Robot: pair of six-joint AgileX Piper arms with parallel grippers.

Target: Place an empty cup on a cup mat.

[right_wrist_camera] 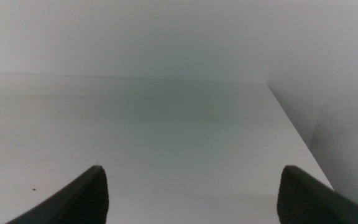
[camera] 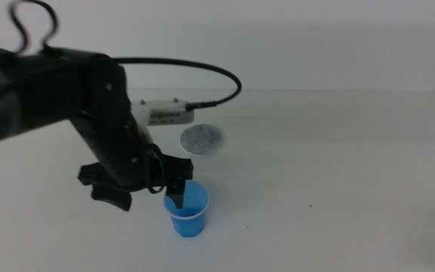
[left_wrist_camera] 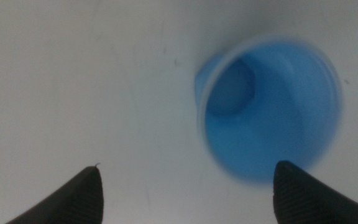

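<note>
Reaching for the grasp: the left gripper (camera: 174, 190) hangs to the left of the cup (camera: 188, 208), its jaws set apart with nothing between them. In the middle view one dark finger dips at the far-left part of the cup's rim; whether it touches the rim cannot be told. The left wrist view shows the cup (left_wrist_camera: 267, 109) open side up, blue inside, empty, sitting off centre toward one jaw rather than midway between the two.

The cup stands upright on the table (camera: 338, 174), not lifted. The cup mat (camera: 202, 139) lies flat beyond the gripper, farther out on the table, well apart from the cup, with nothing on it.

The right gripper (right_wrist_camera: 191, 190) waits out of the middle view; its jaws are apart, and only bare table shows ahead of it.

Step in hand, as judged: approach and alignment before closing; pick not yet made.

Next move calls for: shift the gripper so that the cup wall sits between the jaws, then close gently, since thin plastic probably deforms. After that, lift clear, carry outward to the mat, and set down centred; the mat looks only slightly wider than the cup.
</note>
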